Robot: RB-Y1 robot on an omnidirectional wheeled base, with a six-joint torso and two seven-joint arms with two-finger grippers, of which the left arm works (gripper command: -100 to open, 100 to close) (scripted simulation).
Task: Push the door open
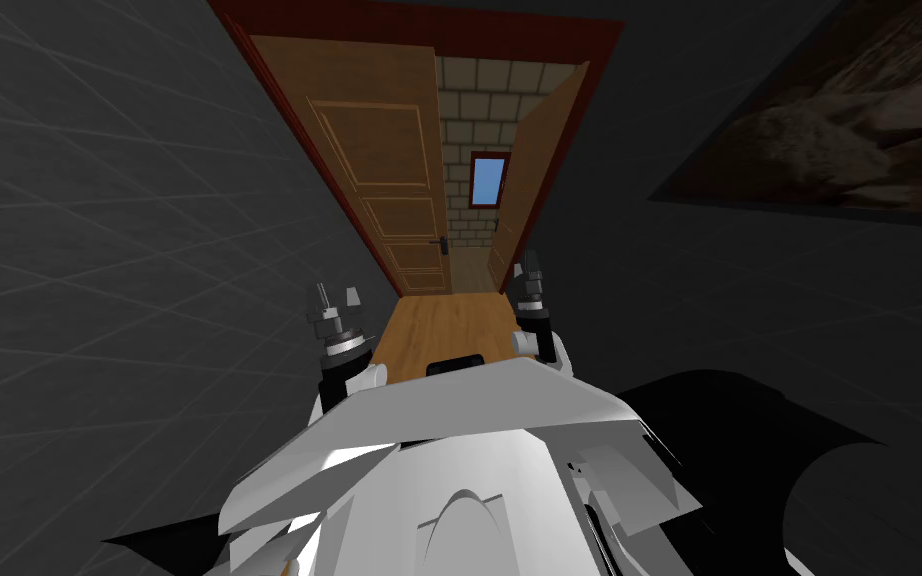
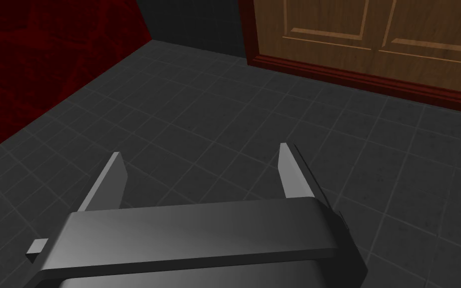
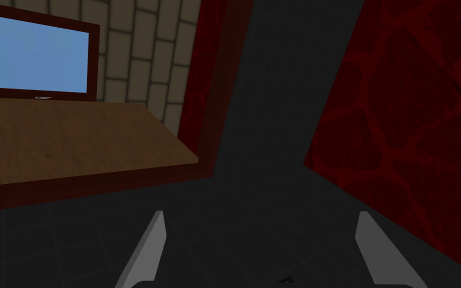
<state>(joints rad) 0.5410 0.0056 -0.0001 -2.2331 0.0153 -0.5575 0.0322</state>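
A wooden double door sits in a dark red frame (image 1: 429, 20) straight ahead. Its left leaf (image 1: 389, 170) is closed, with a dark handle (image 1: 439, 243) at its inner edge. The right leaf (image 1: 544, 160) is swung away from me, leaving a gap onto a brick wall. My left gripper (image 1: 334, 298) hangs open in front of the dark wall beside the left leaf (image 2: 374, 30), touching nothing. My right gripper (image 1: 527, 272) is open too, near the foot of the right leaf. In the right wrist view that leaf (image 3: 74, 135) lies beyond the right gripper (image 3: 260, 213), apart from it.
Dark grey tiled walls (image 1: 99, 250) close in on both sides, with a framed picture (image 1: 849, 110) on the right one. A strip of wooden floor (image 1: 449, 325) runs to the doorway. Past the gap, a small blue window (image 1: 489, 180) is set in the brick wall.
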